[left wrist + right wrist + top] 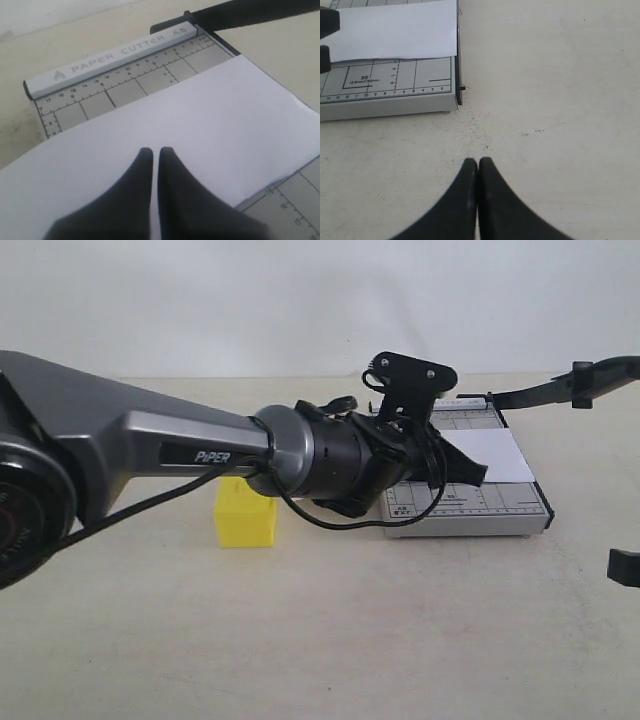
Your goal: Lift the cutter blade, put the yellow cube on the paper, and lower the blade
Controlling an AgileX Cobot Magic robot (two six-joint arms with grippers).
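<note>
Yellow cube (246, 515): exterior view only; paper (175, 150) fills left wrist view.

left arm (212, 455) casing: "piper", white letters. pale bar (110, 55) along one edge of the grey board (125, 92): triangle logo, "paper cutter a5". board ruler beside it counts down from 17. right wrist view: "b6" on board, ruler 10 to 2, finer print unreadable.
</note>
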